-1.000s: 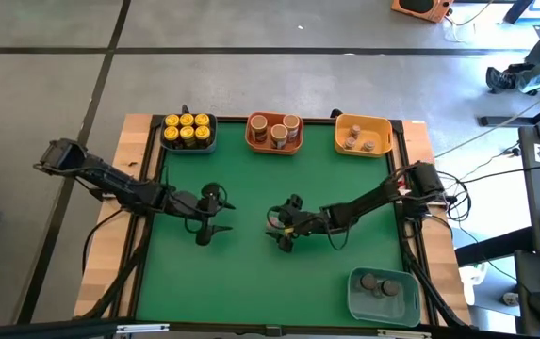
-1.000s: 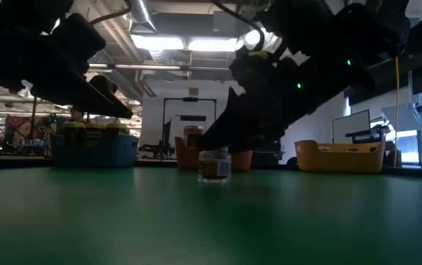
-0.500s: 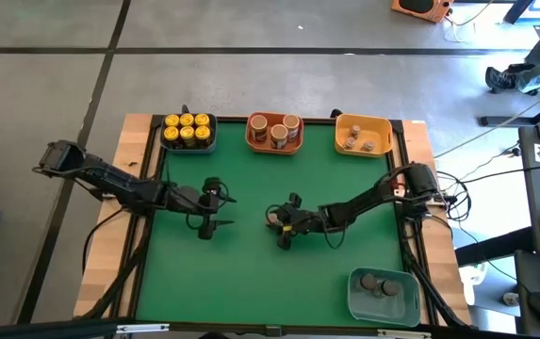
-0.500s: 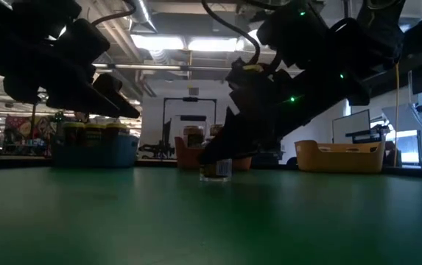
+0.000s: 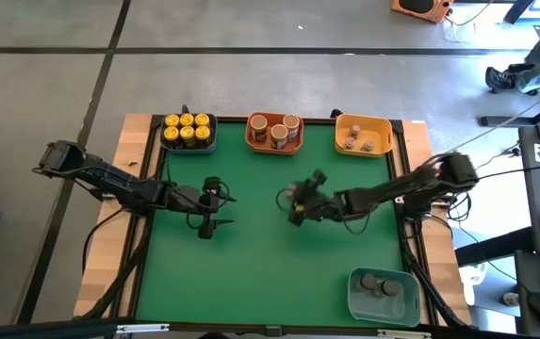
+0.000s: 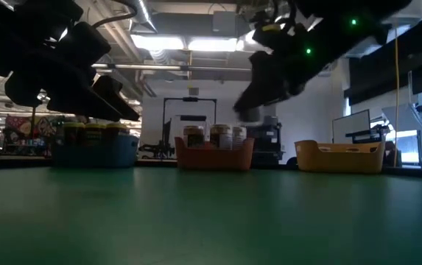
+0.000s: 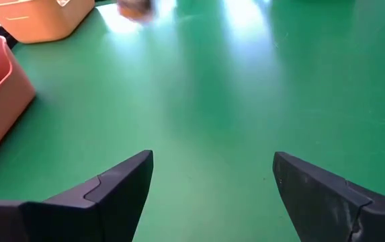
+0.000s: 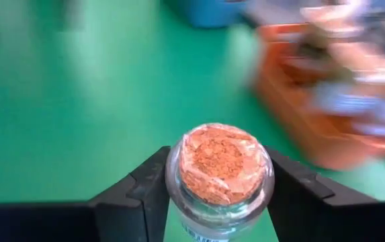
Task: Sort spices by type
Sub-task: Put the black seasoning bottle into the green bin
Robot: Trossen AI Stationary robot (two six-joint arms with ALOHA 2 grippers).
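Right pincer (image 8: 218,202) grasping cork-topped jar (image 8: 220,176), lifted off tabletop (image 5: 251,264); carry level, drop into orange bin (image 5: 274,143). Left pincer (image 7: 212,188) released, hovering.

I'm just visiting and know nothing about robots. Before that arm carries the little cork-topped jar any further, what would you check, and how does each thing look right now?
1. Jar held: ok. The right gripper has a finger on each side of the cork-topped jar.
2. Jar off the table: ok. In the low view it hangs above the green table.
3. Jar upright: ok, cork facing up in the right wrist view.
4. Matching bin has room: ok. The orange bin holds only three small jars, with space left.
5. Other arm out of the way: ok. The left gripper waits open over the table's left half.
6. Path to the bins: ok, bare table between.
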